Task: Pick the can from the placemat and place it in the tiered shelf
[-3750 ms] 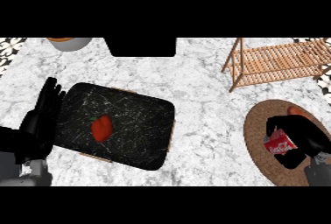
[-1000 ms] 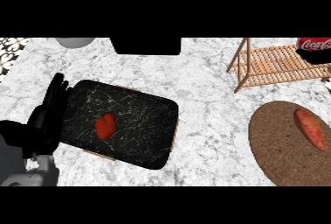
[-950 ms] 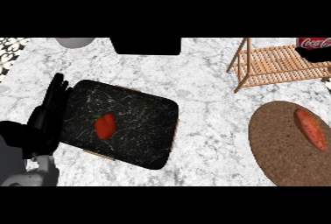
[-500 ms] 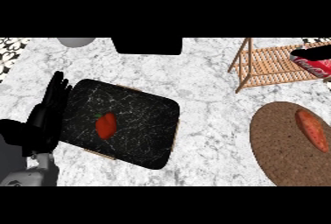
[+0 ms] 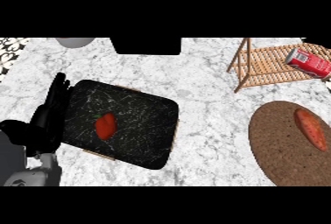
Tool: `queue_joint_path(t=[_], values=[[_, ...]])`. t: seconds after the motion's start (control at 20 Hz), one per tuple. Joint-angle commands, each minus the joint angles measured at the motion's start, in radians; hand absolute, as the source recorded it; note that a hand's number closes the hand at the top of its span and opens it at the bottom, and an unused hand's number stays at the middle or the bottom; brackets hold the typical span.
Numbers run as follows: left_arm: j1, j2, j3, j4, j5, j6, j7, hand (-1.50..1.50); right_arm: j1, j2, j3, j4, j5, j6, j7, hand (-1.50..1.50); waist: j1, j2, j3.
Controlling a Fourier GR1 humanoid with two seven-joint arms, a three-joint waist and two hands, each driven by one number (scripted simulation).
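The red can [image 5: 308,62] lies on its side on the slatted top of the wooden tiered shelf [image 5: 262,65] at the upper right. A dark bit of my right hand [image 5: 318,44] shows just above the can at the view's edge; whether it touches the can is unclear. The round brown placemat [image 5: 278,148] lies at the right with no can on it. My left hand [image 5: 50,114] rests open at the left, fingers straight, beside a black tray.
An orange-red vegetable [image 5: 310,129] lies on the placemat. The black marbled tray [image 5: 139,127] holds a red pepper [image 5: 104,126]. A grey bowl [image 5: 76,42] and a black block [image 5: 145,45] sit along the counter's far edge.
The can, on its side in my right hand at the shelf's right edge a second ago, now lies on the shelf. The left hand has stayed put.
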Motion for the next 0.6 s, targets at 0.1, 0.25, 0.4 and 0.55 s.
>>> queue_joint_path(t=[0.1, 0.25, 0.4, 0.55], values=[[0.021, 0.023, 0.016, -0.074, 0.014, -0.012, 0.056, 0.0, 0.012, -0.105, -0.06, -0.001, -0.07, 0.01, 0.043, -1.5, -0.007, -0.005, 0.0], [-0.004, 0.031, 0.035, 0.002, 0.009, -0.014, 0.01, 0.0, 0.046, -0.2, -0.092, 0.02, -0.099, 0.062, 0.061, -1.5, -0.016, -0.003, 0.0], [0.041, 0.001, 0.011, -0.037, 0.013, -0.011, 0.007, 0.0, 0.087, -0.278, -0.127, 0.044, -0.131, 0.101, 0.102, -1.5, -0.016, -0.005, 0.0], [0.012, 0.03, 0.026, -0.05, 0.02, -0.027, 0.034, 0.0, 0.139, -0.341, -0.151, 0.076, -0.153, 0.137, 0.084, -1.5, -0.009, -0.001, 0.001]])
